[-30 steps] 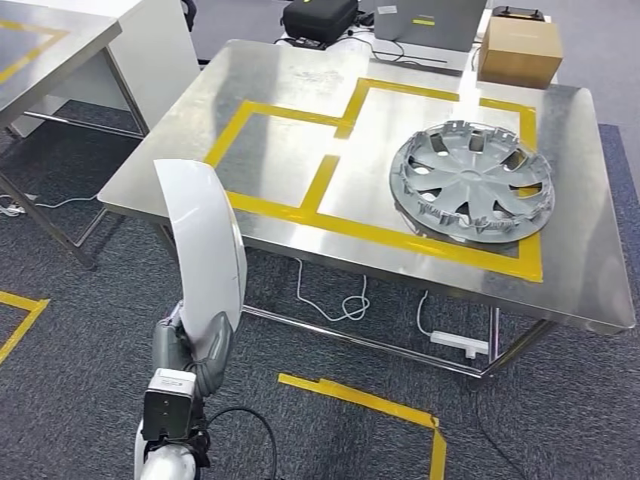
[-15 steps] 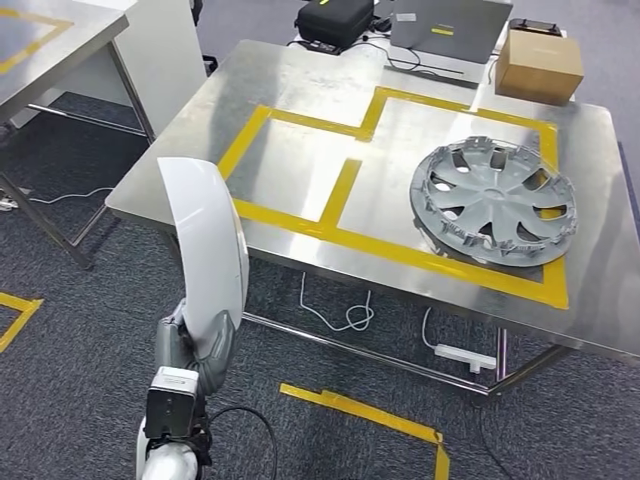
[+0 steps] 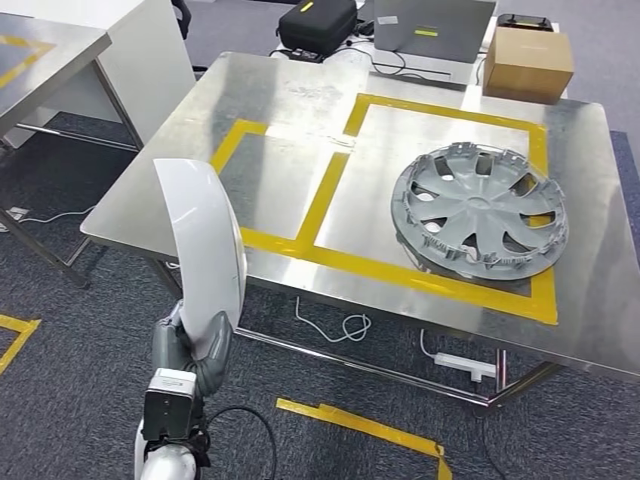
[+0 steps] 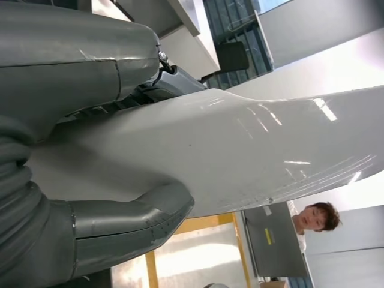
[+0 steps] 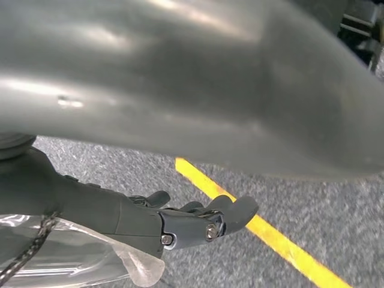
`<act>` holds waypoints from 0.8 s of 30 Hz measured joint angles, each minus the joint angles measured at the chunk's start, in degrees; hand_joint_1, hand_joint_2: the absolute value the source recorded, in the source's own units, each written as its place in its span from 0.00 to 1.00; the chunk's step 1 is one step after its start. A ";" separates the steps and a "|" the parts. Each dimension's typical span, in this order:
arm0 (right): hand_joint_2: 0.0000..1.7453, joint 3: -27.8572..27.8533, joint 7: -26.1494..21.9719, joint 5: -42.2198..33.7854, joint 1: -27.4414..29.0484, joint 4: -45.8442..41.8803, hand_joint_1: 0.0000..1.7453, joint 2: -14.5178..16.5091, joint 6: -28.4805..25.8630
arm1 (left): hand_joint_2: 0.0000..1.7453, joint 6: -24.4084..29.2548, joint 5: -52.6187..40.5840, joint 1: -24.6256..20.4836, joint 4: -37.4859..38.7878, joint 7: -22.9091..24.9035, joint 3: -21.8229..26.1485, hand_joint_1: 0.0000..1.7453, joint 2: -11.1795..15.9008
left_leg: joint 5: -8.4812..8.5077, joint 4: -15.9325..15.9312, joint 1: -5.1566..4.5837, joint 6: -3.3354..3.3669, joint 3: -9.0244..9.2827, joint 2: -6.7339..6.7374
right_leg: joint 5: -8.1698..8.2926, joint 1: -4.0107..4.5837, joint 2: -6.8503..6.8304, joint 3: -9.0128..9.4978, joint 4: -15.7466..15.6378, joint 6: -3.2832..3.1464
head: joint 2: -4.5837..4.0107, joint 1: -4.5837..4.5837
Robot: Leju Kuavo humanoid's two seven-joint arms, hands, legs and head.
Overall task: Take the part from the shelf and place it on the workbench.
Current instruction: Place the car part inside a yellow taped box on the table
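Note:
My left hand (image 3: pixel 189 350) grips the lower end of a glossy white curved part (image 3: pixel 202 240) and holds it upright, in front of the workbench's near left corner and clear of it. Close up, the thick thumb (image 4: pixel 126 222) presses on the white part (image 4: pixel 254 150). The steel workbench (image 3: pixel 287 100) carries yellow tape rectangles; the left one (image 3: pixel 275 185) is bare. A silver wheel cover (image 3: pixel 479 210) lies in the right one. My right hand (image 5: pixel 181 222) hangs low over the carpet with its fingers stretched out and nothing in them.
A cardboard box (image 3: pixel 528 55), a black case (image 3: pixel 317 22) and a grey laptop (image 3: pixel 432 25) sit beyond the bench's far edge. Another steel table (image 3: pixel 45 55) stands at the left. Cables (image 3: pixel 340 325) hang under the bench. A person (image 4: pixel 317 217) stands behind.
The whole picture has shifted, so the camera moved; the workbench now sits lower and further left. My left hand and the white part keep the same place in the picture.

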 joint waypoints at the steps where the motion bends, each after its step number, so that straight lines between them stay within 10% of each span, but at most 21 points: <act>1: 0.00 -0.01 -0.01 0.01 0.03 0.00 0.00 0.01 -0.03 | 1.00 0.00 0.03 0.03 0.00 -0.01 0.00 1.00 0.04 | 2.63 -2.31 0.00 0.11 0.32 0.00 | -0.44 0.02 0.10 0.69 0.00 0.06 | 0.00 -0.01; 4: 0.00 -0.02 -0.17 -0.03 0.06 0.02 0.00 0.21 -0.14 | 1.00 -0.13 0.29 0.16 -0.10 -0.20 0.00 1.00 0.19 | 8.84 -12.40 -0.28 0.94 3.47 0.02 | -1.77 0.15 0.27 1.89 0.02 0.68 | -0.01 0.07; 9: 0.00 -0.04 -0.20 -0.22 -0.15 0.00 0.00 0.36 -0.01 | 1.00 -1.22 -0.01 0.27 -0.43 -0.28 -0.06 1.00 0.22 | 8.14 -15.69 -0.30 2.27 5.13 -0.14 | -2.85 0.11 0.02 1.93 0.31 2.21 | -0.01 0.23; 14: 0.00 -0.03 -0.92 0.82 -0.34 -0.02 0.00 0.35 1.21 | 1.00 -5.65 -3.53 -3.66 0.37 -0.26 -1.45 1.00 0.34 | 7.24 -16.15 -0.02 3.23 6.55 -0.03 | -7.47 -0.19 -0.03 -7.96 15.59 3.12 | 0.00 0.39; 16: 0.00 0.01 -1.03 1.82 -0.40 -0.02 0.00 0.35 1.61 | 1.00 -8.93 -6.05 -6.60 0.65 0.56 -2.38 1.00 0.87 | 6.69 -16.13 0.01 3.10 7.23 -0.22 | -4.08 -0.28 -0.06 -9.06 14.17 3.17 | 0.00 0.43; 19: 0.00 0.29 -0.89 3.27 -0.87 0.00 0.00 0.41 2.33 | 1.00 -13.54 -11.25 -12.88 0.82 2.03 -4.23 1.00 1.97 | 5.63 -16.00 -0.12 2.40 8.38 -0.33 | 2.45 -0.19 -0.38 -5.16 3.58 2.80 | 0.00 0.45; 24: 0.00 1.22 -0.04 4.90 -1.68 0.03 0.00 0.81 4.04 | 1.00 -15.17 -22.99 -24.48 2.41 4.50 -8.04 1.00 3.35 | 5.48 -16.13 -0.51 2.44 8.57 -0.27 | 2.90 -0.10 -0.13 -3.87 0.76 2.08 | 0.00 0.09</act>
